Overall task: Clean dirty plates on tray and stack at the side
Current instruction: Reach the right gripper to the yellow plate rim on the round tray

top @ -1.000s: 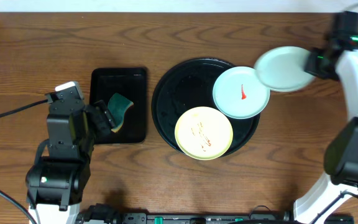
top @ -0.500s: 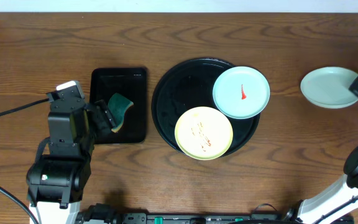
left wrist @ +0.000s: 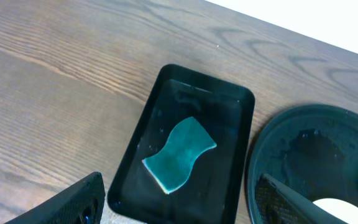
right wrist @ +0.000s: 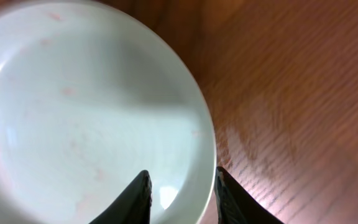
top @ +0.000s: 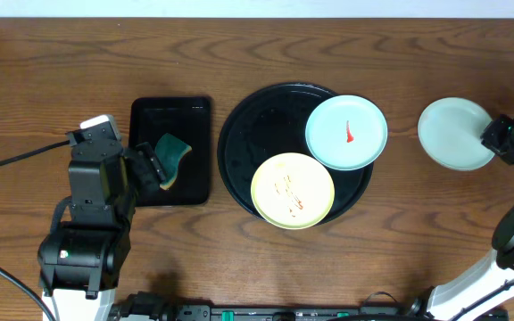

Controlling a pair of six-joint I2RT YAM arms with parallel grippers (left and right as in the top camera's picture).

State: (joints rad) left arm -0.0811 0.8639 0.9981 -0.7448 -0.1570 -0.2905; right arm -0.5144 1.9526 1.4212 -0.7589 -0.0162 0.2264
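Observation:
The round black tray (top: 257,134) holds a mint-blue plate (top: 346,132) with a red streak and a pale yellow plate (top: 293,190) with thin red marks. A second mint-blue plate (top: 453,134) is off the tray, low over the bare wood at the right. My right gripper (top: 496,139) is opening around its right rim. In the right wrist view the fingers (right wrist: 182,196) straddle the rim of this plate (right wrist: 86,106), which shows faint pink smears. My left gripper (top: 150,169) is open and empty beside the sponge; its fingers (left wrist: 179,208) show spread wide.
A small rectangular black tray (top: 150,111) left of the round tray holds a green sponge (top: 172,159), also in the left wrist view (left wrist: 180,152). A black cable (top: 16,160) runs off to the left. Bare wood surrounds both trays.
My right gripper carried the second mint-blue plate off the round tray to the right, then a little back left and lower. The left arm has not moved.

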